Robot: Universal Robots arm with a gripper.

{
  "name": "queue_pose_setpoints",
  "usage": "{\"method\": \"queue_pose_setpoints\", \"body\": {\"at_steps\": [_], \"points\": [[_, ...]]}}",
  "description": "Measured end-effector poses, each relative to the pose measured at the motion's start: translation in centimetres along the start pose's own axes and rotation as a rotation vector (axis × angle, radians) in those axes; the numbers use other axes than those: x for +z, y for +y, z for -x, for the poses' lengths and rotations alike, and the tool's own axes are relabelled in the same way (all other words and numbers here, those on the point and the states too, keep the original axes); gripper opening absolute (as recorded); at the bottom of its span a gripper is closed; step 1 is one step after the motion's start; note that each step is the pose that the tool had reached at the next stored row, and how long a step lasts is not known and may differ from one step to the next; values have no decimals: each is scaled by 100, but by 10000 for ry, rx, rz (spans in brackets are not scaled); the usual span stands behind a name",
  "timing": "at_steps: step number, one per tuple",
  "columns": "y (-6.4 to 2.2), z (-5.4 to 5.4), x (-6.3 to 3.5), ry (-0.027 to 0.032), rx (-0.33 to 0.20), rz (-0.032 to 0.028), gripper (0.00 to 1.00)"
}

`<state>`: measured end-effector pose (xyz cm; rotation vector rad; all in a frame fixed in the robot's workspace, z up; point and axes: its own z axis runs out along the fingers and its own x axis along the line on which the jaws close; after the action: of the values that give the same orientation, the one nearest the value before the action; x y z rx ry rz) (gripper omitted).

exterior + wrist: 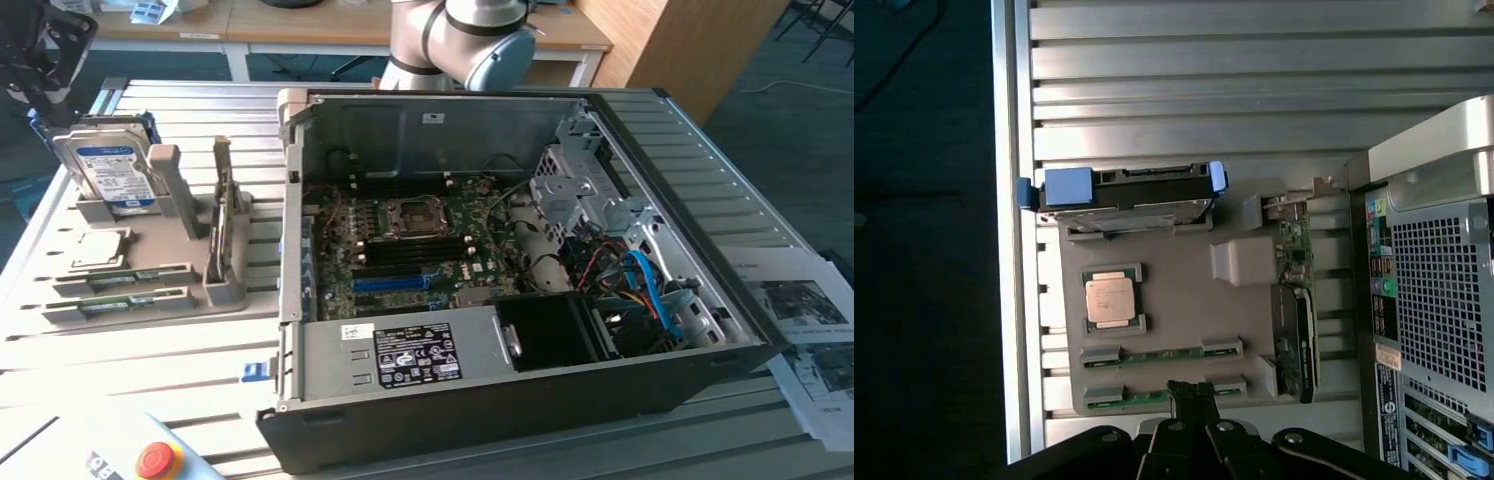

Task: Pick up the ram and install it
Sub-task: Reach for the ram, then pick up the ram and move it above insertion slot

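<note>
Two slots in the grey holder [167,255] on the worktop [160,360] each carry a green stick: the ram [1134,398], nearest the tool [1192,392], whose jaws are pinched together on nothing, and its twin [1159,353]. A hard drive [114,175] and a processor [96,248] sit in the same holder.

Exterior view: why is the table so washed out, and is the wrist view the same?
Exterior view: strong light glares off the table slats, the computer case interior is shadowed; wrist view: slats evenly lit, floor beside them dark.

PC case [534,405] open; HDD [114,172], CPU [96,250] on holder [174,248].
</note>
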<state>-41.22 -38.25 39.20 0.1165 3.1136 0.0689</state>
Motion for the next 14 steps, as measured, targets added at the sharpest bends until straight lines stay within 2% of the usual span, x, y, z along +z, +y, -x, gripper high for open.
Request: {"method": "queue_pose_setpoints", "body": {"at_steps": [4,14], "points": [[88,-7,6,0,1,0,10],[92,-7,7,0,0,0,10]]}}
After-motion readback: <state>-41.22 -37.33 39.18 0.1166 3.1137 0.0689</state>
